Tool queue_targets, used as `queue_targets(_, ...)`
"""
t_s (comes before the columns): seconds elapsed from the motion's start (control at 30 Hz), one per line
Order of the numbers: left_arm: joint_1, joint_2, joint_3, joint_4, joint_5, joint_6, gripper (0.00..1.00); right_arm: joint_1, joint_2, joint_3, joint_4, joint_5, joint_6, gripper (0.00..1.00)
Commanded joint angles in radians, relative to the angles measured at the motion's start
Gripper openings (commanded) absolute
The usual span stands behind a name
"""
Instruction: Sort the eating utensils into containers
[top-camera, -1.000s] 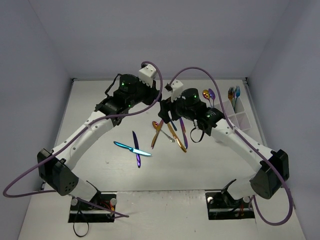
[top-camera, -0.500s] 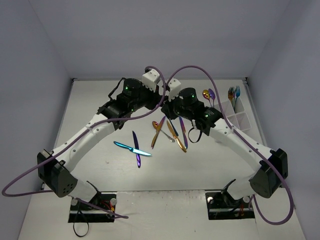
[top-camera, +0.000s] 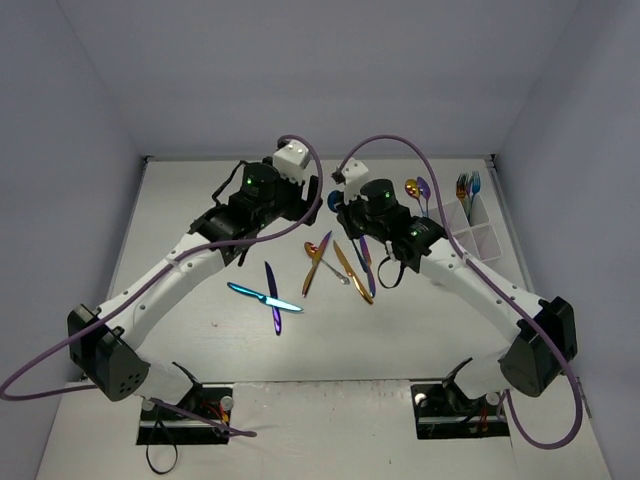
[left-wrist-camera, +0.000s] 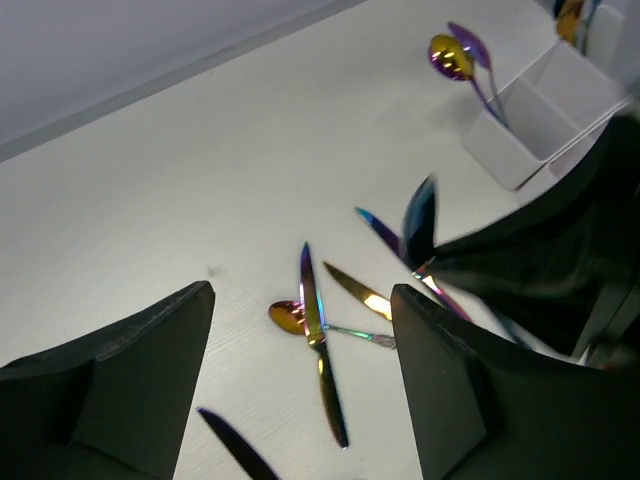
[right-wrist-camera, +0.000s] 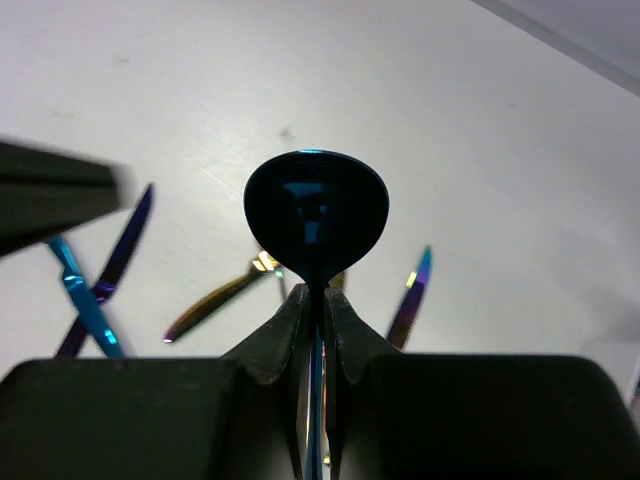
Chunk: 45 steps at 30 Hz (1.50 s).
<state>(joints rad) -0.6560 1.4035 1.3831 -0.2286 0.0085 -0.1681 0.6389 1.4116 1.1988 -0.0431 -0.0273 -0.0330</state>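
Right gripper (right-wrist-camera: 315, 300): you have it clenched on the neck of the blue spoon (right-wrist-camera: 316, 205), whose bowl stands up past the fingertips.
Left gripper (left-wrist-camera: 300, 340): released, jaws wide, nothing between them, facing your right one.
Just changed: a second ago your left jaws were shut and your right ones stood apart; now they have swapped.
Meaning: this reads as a handover, so the spoon now rides on the arm nearer the caddy (top-camera: 478, 232).
Spoon's place: in the air to the caddy's left, apart from it and over no compartment yet.
Caddy: the gold and purple spoons (top-camera: 417, 190) stand in its far-left compartment and the forks (top-camera: 467, 185) in its far-right one.
Loose pile (top-camera: 340, 262): on the table left of the caddy, just nearside of your right gripper.
Crossed knives (top-camera: 270, 296): further left of the caddy again, untouched.
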Motion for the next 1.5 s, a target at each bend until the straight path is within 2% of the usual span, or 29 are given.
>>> queue_targets(0.0,0.041,-0.1,-0.071,-0.002,-0.108,-0.03,0.76,-0.167,-0.073,-0.013,0.084,0.044,-0.052,0.0)
queue_targets(0.27,0.157,-0.264,-0.321,-0.088,-0.062,-0.068,0.8,-0.401,-0.055,-0.062,0.331,-0.028,-0.076,0.0)
queue_targets(0.5,0.261,-0.408,-0.484,-0.15,-0.076,-0.062,0.82,-0.511,0.048,-0.08,0.514,-0.04,-0.082,0.0)
queue_targets(0.6,0.274,-0.453,-0.535,-0.135,-0.084,-0.056,0.83,-0.537,0.092,-0.071,0.542,-0.04,-0.095,0.0)
queue_targets(0.97,0.279,-0.448,-0.572,-0.057,-0.084,-0.044,0.83,-0.562,0.215,-0.116,0.616,-0.029,-0.108,0.0)
queue_targets(1.47,0.292,-0.43,-0.57,-0.035,-0.058,-0.042,0.83,-0.567,0.204,-0.248,0.666,0.032,-0.057,0.01)
